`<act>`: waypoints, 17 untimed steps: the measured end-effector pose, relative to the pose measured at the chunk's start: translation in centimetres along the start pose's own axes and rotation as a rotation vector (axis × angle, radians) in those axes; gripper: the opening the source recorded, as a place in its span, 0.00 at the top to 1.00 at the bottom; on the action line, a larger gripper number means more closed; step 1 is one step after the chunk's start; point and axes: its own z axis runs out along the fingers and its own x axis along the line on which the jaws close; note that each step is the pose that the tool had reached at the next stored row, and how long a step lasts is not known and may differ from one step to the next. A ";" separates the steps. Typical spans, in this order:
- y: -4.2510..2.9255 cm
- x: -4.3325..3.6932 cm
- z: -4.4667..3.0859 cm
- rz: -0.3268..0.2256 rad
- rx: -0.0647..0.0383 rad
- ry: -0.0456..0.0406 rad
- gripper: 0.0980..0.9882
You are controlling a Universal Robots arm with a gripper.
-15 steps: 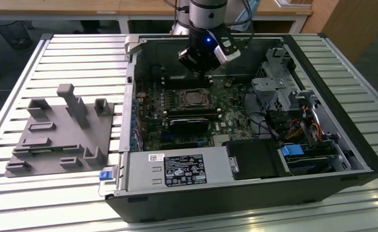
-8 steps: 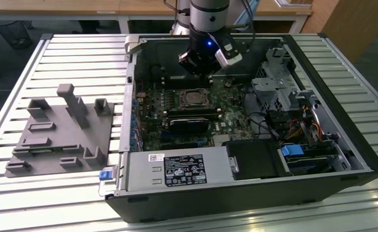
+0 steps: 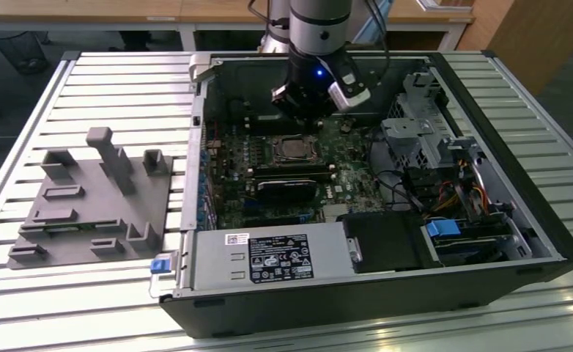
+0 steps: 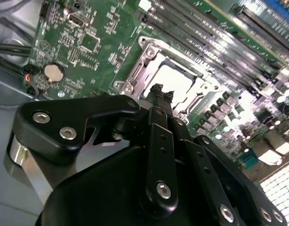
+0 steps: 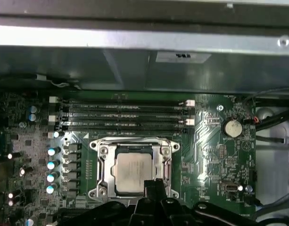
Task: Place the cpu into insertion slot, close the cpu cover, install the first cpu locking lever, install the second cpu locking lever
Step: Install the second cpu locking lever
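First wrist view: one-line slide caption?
End effector poised over the cpu, which sits in the insertion slot with its metal cover closed around it.

Your arm (image 3: 318, 26): silver-grey cylindrical link with dark joint band, small blue light glowing on the black wrist, white-and-black side housing, matte black gripper (image 4: 161, 96) with angular linkage plates, silver socket-head screws, thin dark cables trailing above.

The cpu (image 5: 133, 173) top looks dull silver metal; the fingers (image 4: 159, 94) seem matt black.
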 end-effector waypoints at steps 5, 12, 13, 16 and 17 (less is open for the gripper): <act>-0.65 0.00 0.10 0.000 -0.001 0.0020 0.99; -1.48 0.07 0.68 -0.001 -0.016 0.0050 0.99; -1.69 0.08 0.72 -0.001 -0.017 0.0050 0.99; -1.88 0.08 0.78 -0.001 -0.018 0.0048 0.99; -1.90 0.08 0.78 -0.001 -0.018 0.0048 0.99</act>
